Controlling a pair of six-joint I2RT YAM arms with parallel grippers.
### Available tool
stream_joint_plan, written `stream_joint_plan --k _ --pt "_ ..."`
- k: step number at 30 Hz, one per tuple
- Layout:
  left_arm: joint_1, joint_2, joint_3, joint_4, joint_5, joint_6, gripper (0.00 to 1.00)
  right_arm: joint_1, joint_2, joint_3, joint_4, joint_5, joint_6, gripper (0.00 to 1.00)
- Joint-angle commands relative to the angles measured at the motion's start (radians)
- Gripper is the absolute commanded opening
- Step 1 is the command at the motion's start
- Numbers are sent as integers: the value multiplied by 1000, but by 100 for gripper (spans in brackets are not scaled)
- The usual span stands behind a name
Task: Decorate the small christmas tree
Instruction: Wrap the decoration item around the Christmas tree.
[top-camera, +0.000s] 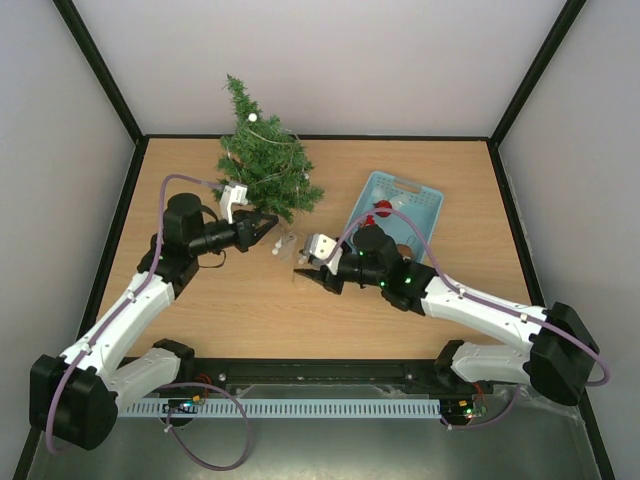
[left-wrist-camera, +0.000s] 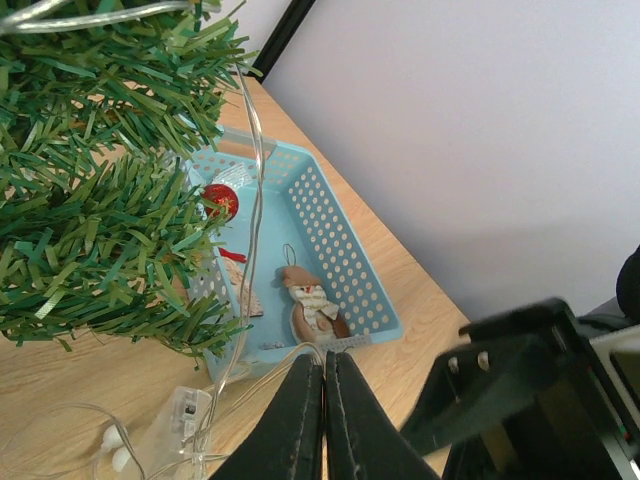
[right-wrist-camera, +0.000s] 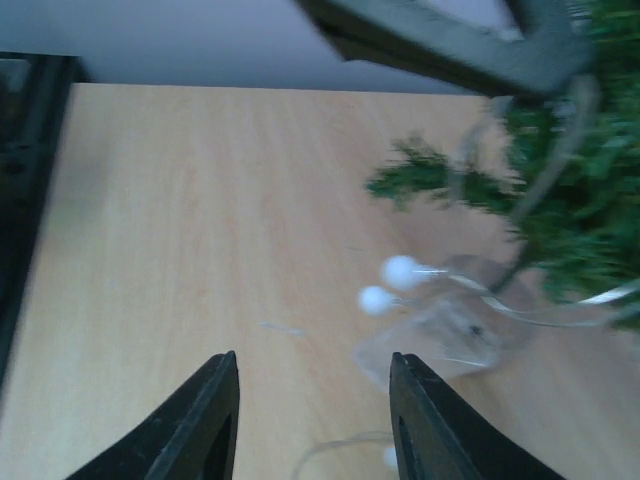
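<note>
Small christmas tree (top-camera: 262, 160) upright at far side of counter (top-camera: 240, 310), left of centre; light wire (left-wrist-camera: 255, 150) wound through branches. Left claw (top-camera: 272, 224) clenched, fingers (left-wrist-camera: 300, 420) pressed together by lower branches; wire passes tips, pinch unclear. Right claw (top-camera: 305, 277) released, hovering near clear battery box (top-camera: 287, 246). Blue basket (top-camera: 408, 184) right of tree, snowman ornament (left-wrist-camera: 312, 305) and red ball (left-wrist-camera: 220, 200) inside.

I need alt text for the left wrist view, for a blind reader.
The left gripper, fingers shut, points at a light blue basket holding a red ball and a scarfed figure. The small christmas tree fills the left side.
</note>
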Motion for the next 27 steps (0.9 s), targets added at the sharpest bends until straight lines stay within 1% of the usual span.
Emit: stream_joint_plan --k 1,3,5,7,9,12,14,18,21,22,23,27 --pt "5 -21 11 0 30 35 2 -12 -36 24 78 261 29 38" --pt "5 -21 12 8 37 35 2 -36 -22 26 99 278 38 36" --pt "5 -20 10 14 37 32 2 -76 6 33 112 264 51 36" --pt "5 -19 11 13 36 31 2 -131 53 52 109 217 32 39" --pt "5 -20 9 13 38 32 2 -151 127 78 84 183 -24 41" --pt "5 -27 4 16 37 30 2 -160 194 93 97 120 -67 44" --pt "5 -30 5 16 34 31 2 -161 233 98 123 92 -63 44" --pt "5 -33 7 0 26 45 2 -159 294 124 105 11 -57 44" --pt "5 -45 -1 -7 11 49 2 -158 308 125 115 -8 -48 44" --pt "4 -47 -4 -3 9 46 2 -159 306 118 128 -5 -47 42" --pt "5 -49 -5 1 9 43 2 -158 302 108 143 -5 -49 37" --pt "5 -54 -1 0 11 41 2 -158 297 82 199 12 -57 13"
